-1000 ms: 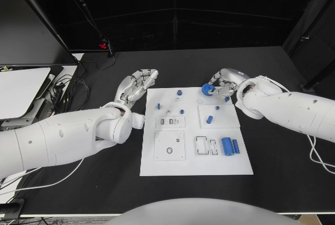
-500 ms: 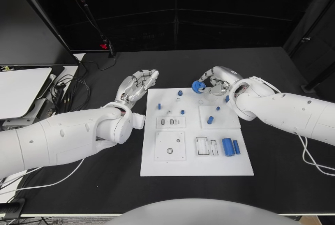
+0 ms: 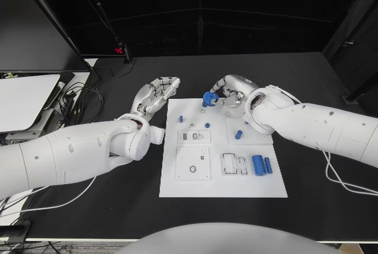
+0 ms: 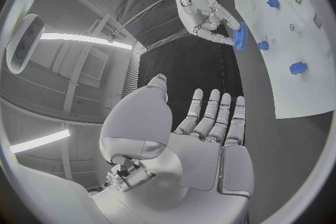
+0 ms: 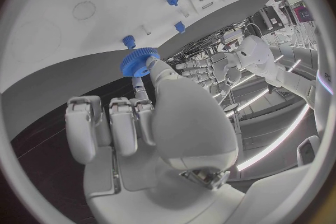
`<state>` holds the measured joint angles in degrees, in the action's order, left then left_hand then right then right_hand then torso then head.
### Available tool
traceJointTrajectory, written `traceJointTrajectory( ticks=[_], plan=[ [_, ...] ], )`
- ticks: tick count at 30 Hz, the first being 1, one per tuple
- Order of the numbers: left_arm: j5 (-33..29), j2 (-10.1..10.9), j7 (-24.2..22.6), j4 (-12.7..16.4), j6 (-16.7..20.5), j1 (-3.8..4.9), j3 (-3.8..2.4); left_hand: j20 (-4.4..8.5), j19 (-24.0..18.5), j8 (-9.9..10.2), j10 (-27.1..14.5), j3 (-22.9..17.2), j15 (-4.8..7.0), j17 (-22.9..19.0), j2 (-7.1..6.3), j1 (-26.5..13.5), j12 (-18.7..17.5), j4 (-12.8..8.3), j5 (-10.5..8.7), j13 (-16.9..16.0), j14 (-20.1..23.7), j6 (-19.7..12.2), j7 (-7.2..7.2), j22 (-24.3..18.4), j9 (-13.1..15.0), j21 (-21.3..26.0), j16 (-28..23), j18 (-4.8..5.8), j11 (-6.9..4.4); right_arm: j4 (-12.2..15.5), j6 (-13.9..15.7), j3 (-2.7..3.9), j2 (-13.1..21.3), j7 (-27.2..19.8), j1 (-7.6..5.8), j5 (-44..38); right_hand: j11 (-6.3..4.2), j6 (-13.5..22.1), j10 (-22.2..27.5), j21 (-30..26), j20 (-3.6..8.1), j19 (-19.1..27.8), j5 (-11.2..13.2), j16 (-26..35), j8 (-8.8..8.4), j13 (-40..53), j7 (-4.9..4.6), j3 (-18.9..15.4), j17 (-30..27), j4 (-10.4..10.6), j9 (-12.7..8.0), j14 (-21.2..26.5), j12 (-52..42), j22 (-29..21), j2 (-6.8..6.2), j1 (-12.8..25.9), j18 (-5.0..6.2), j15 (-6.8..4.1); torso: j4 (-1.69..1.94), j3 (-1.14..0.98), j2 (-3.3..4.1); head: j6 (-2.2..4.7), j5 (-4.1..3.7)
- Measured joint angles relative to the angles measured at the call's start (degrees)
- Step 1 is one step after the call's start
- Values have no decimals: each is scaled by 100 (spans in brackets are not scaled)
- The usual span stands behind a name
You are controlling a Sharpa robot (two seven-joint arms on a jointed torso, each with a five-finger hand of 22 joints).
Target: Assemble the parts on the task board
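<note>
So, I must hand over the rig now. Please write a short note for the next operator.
Right hand holds a blue gear above the far edge of the white board.
Left hand is open and holds nothing, beside the board's far left corner.
Small blue pegs stand on the far part; two blue cylinders lie near the right edge.
Left: seat the gear, then the other parts.

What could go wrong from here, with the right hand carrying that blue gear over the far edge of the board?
The right hand holds the blue gear only at its fingertips, so it could slip and fall. It hangs close above small blue pegs standing in the task board; a low pass might knock them. The left hand rests open by the board's edge, close enough to be brushed.
</note>
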<state>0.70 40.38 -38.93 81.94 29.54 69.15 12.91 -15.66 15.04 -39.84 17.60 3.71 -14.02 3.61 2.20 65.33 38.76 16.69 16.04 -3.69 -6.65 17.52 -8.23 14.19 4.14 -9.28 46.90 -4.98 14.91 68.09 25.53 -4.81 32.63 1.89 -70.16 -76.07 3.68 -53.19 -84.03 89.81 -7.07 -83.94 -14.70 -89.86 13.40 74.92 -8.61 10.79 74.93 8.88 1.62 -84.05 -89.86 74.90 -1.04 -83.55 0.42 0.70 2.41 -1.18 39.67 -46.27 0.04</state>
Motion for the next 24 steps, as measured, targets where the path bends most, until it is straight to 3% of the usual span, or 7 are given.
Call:
traceJointTrajectory(
  ticks=[12,24],
  plan=[
    [0,-4,0,-9,-6,0,0,0,0,0,0,0,0,0,0,0,0,0,0,0,1,0,0,0,0,0,0,0,0,-170,-430,0,-275,92,0,-104,0,-16,0,0,0,0,92,0,-100,0,-16,-21,-1,20,0,0,0,0,39,40,0,0,1,-6,4,-36,18],
    [0,5,0,-6,-12,0,0,0,0,0,0,0,1,0,0,0,0,0,0,0,1,0,0,0,0,0,0,0,0,-359,-761,-2,-497,197,4,-265,0,-41,0,0,0,0,113,0,-157,0,-40,-36,-1,20,0,0,0,0,39,40,0,0,-2,-6,4,-29,38]
  ],
)
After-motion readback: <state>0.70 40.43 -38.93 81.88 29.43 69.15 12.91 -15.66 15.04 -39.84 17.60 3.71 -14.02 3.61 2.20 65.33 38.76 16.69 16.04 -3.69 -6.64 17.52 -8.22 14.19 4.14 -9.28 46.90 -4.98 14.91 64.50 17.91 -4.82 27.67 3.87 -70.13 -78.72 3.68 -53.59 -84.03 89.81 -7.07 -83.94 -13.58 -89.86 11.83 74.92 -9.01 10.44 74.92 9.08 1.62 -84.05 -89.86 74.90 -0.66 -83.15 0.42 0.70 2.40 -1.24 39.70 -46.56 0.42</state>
